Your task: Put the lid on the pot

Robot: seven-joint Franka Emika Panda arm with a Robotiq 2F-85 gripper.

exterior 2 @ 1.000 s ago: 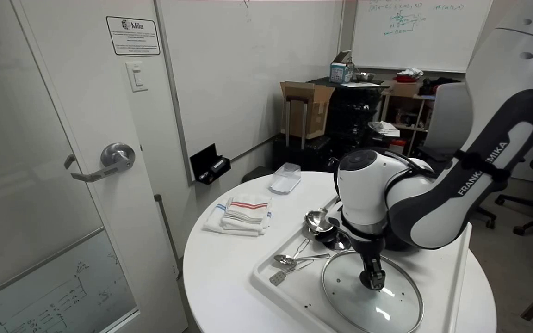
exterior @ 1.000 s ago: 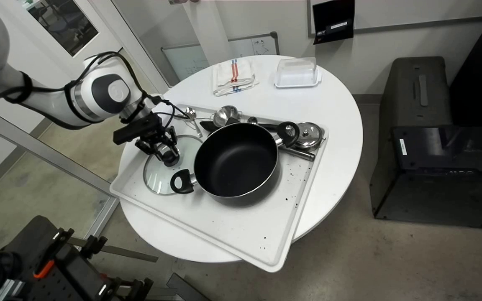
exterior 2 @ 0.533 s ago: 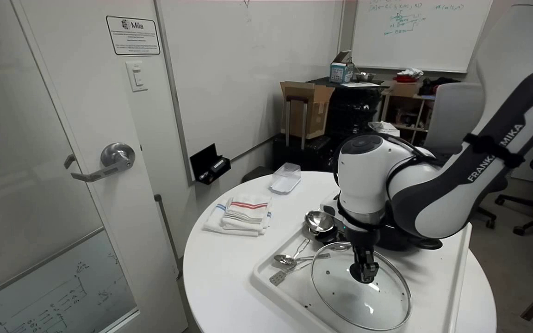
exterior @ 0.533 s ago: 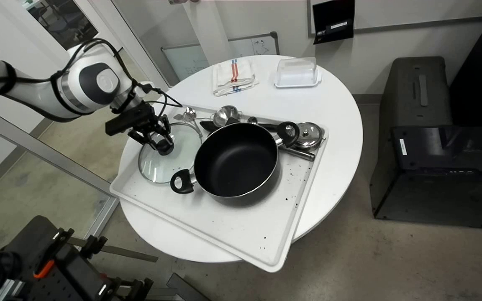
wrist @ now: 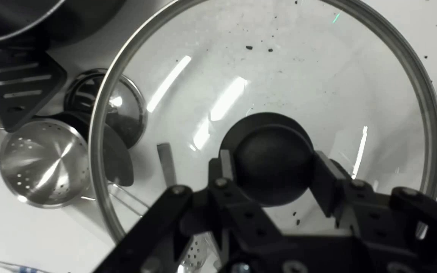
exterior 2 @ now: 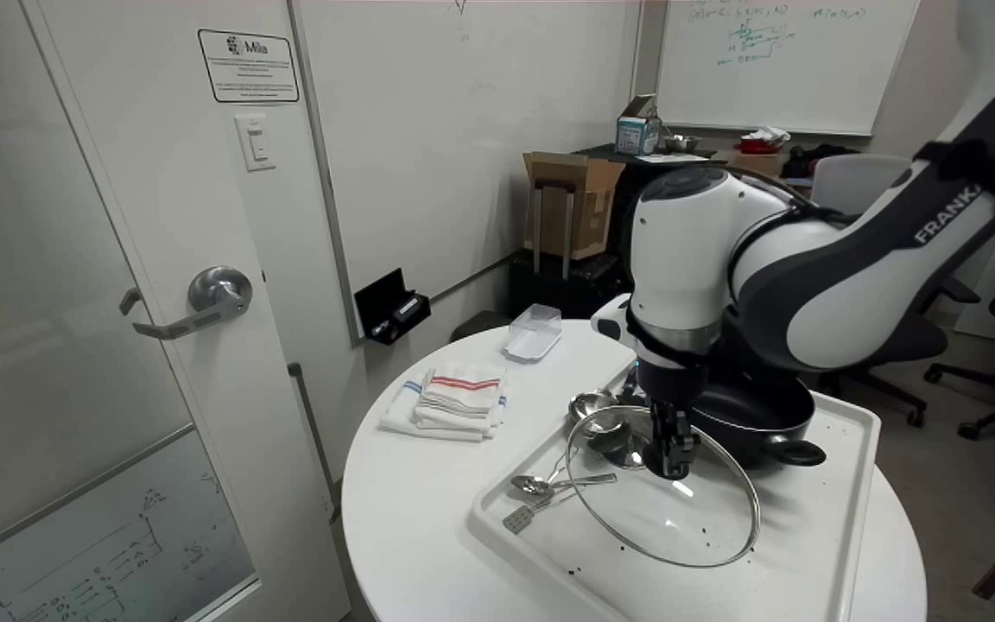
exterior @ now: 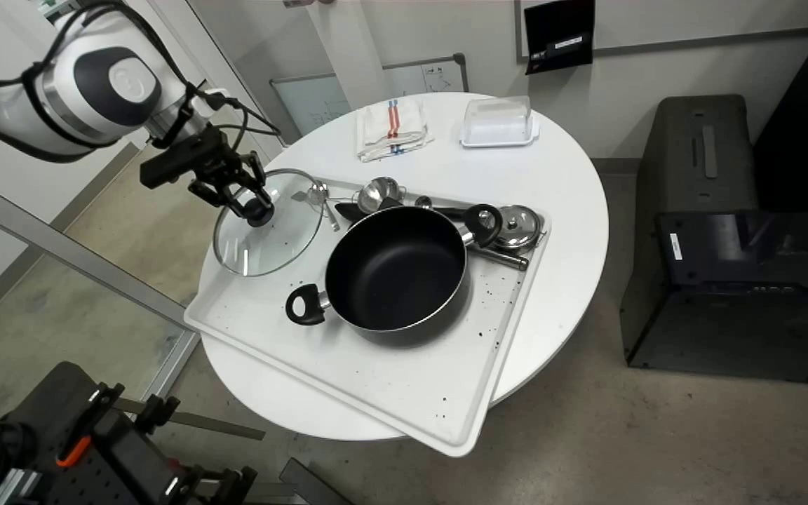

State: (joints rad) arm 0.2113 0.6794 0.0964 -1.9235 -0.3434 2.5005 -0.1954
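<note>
The clear glass lid (exterior: 285, 238) hangs in the air above the left part of the white tray (exterior: 376, 382), tilted in the view. It also shows in an exterior view (exterior 2: 636, 527) and fills most of the wrist view (wrist: 324, 76). My gripper (exterior: 253, 203) is shut on the lid's black knob (wrist: 273, 167), with one finger pad on each side of it. The black pot (exterior: 395, 270) stands open on the tray to the right of the lid. In an exterior view the pot (exterior 2: 757, 406) is partly hidden by the arm; only its edge shows in the wrist view (wrist: 21, 22).
Metal strainers (exterior: 378, 193), a small lidded pan (exterior: 518, 226) and utensils (exterior 2: 536, 485) lie along the tray's back edge. A folded towel (exterior: 393, 130) and a clear-covered white dish (exterior: 496, 123) are farther back on the round table (exterior: 572, 210). The pot's side handle (exterior: 304, 304) sticks out towards the lid.
The lid has risen off the tray with my gripper and moved away from the pot, up and left in an exterior view. The pot has not moved.
</note>
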